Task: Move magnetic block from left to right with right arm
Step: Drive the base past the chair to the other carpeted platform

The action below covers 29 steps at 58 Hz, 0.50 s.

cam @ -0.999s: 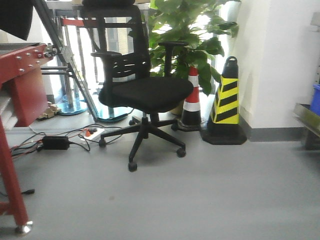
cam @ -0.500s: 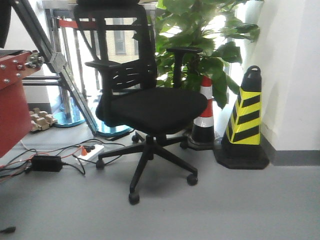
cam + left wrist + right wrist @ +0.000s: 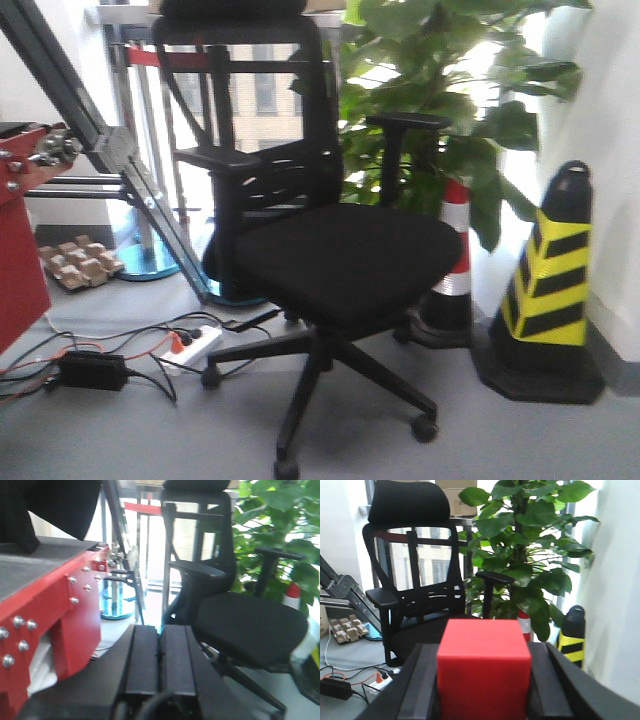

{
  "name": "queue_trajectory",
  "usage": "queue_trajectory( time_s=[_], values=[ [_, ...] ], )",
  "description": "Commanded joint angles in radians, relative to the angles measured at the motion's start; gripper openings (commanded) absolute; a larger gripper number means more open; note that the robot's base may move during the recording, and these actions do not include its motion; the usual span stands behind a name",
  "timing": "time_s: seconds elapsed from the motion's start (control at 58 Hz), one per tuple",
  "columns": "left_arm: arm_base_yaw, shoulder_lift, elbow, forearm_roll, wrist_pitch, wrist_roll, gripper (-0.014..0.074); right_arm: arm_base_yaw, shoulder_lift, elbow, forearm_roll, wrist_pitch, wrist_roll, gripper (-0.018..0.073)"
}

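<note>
R fingers (image 3: 422,680) clamp magnetic block (image 3: 482,667), arm aimed level at chair (image 3: 410,510); L fingers (image 3: 142,655) pressed together.

Office chair (image 3: 330,250) nearer, larger in frame.

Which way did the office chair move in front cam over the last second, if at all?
No. The office chair looms larger, but so do the yellow-black cone and power strip flanking it; the camera closed in, not the chair.

Bright-red matte cube (image 3: 483,672): underside cut by lower edge. Black mesh office chair (image 3: 350,260): headrest, front caster cropped. Left gripper (image 3: 160,630): blurred.
</note>
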<state>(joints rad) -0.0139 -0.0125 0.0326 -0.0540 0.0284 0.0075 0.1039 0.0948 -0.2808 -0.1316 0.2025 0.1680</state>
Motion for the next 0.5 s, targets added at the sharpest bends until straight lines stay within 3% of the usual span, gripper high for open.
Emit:
queue_trajectory(
  time_s=[0.0, 0.482],
  values=[
    [0.001, -0.011, 0.008, -0.003, -0.084, -0.007, -0.0126, -0.003, 0.011, -0.029, -0.016, -0.088, -0.007, 0.0244],
    [0.001, -0.011, 0.008, -0.003, -0.084, -0.007, -0.0126, -0.003, 0.011, -0.029, -0.016, -0.088, -0.007, 0.0244]
  ],
)
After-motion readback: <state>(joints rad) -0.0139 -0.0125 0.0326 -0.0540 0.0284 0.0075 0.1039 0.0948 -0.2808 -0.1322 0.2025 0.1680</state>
